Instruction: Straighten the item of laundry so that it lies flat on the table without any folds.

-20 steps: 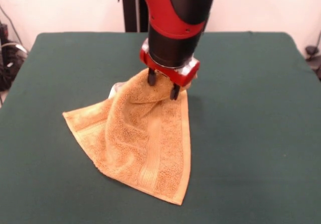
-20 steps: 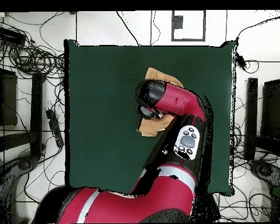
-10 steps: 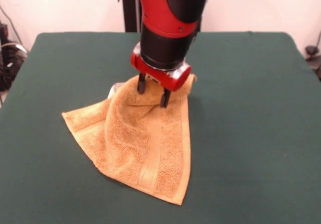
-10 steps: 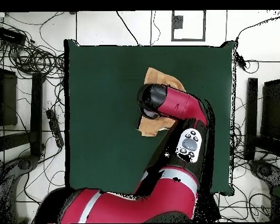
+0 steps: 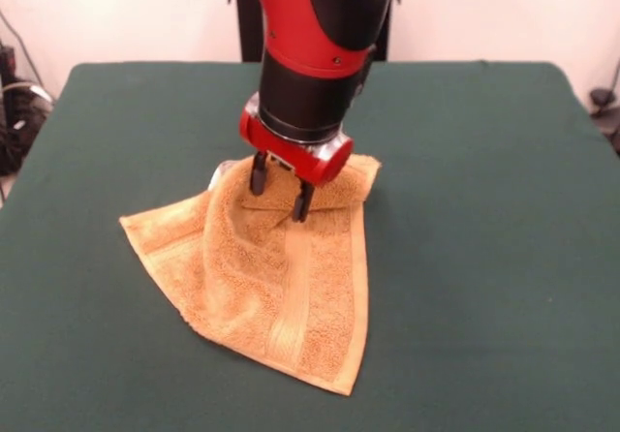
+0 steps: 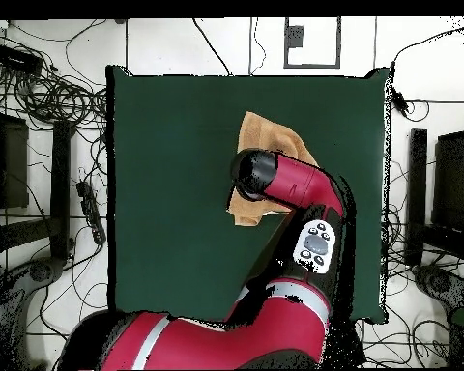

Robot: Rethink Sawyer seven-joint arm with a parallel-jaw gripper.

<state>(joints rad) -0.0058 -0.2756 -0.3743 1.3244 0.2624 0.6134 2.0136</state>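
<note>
Straightening is best judged here as a matter of drawing the folded far portion back off the layer beneath it. The gripper (image 5: pixel 278 188) is seen low over the towel (image 5: pixel 276 277), its two dark fingers (image 5: pixel 301 202) spread apart and held just above the bunched far edge; nothing is pinched between them, though cloth is humped below the gap. The towel is found near the middle of the table (image 5: pixel 484 258), lying as a rough triangle with one corner pointing toward the camera and a thick fold heaped under the wrist. A small white tag (image 5: pixel 222 172) is glimpsed at the far left of the heap. In the overhead view the towel (image 6: pixel 265 130) is largely hidden by the arm.

For the step to be done well, only the top layer should be caught, close to its free corner, and it should be lifted just clear before being drawn outward, so the lower layer is not dragged along. A woven band (image 5: pixel 291 306) could be used as a guide to squareness.

No containers are seen on the table.
</note>
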